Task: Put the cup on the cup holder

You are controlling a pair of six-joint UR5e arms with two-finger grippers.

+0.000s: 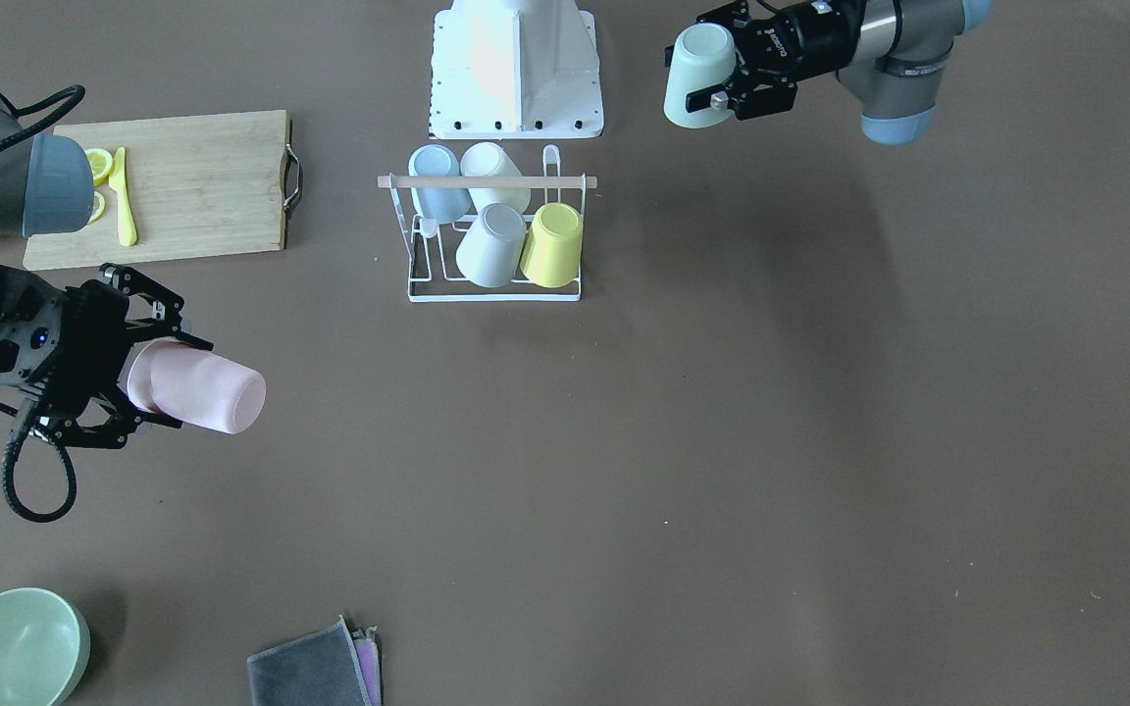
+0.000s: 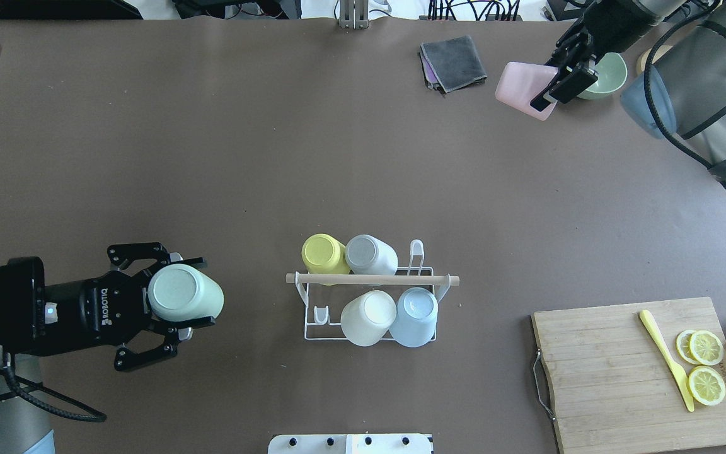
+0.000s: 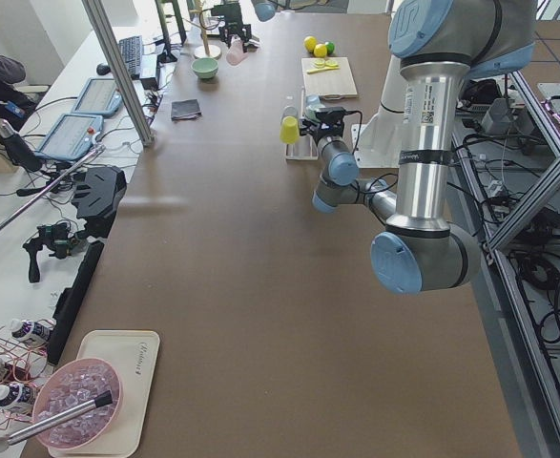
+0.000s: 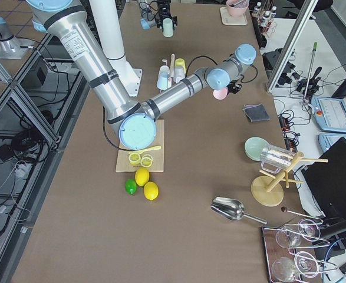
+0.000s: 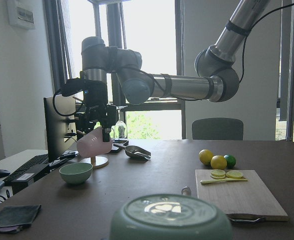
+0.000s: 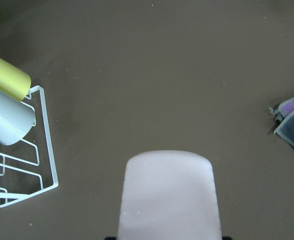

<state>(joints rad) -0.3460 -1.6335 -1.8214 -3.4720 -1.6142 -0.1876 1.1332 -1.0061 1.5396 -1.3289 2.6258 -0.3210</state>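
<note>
On the brown tabletop [image 2: 338, 157], the white wire cup holder with a wooden top rod [image 2: 372, 279] carries a yellow cup [image 2: 324, 254], a grey cup [image 2: 370, 255], a white cup [image 2: 368, 317] and a pale-blue cup [image 2: 414, 315]. Well apart, the left gripper [image 2: 198, 291] clasps a mint-green cup [image 2: 177, 291]; the right gripper [image 1: 178, 382] grips a pink cup [image 1: 222, 392] farther off.

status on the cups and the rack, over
Left pincer shut on mint cup, right pincer shut on pink cup. Cup holder carries four cups, two prongs free. Nothing seen in the way.
</note>
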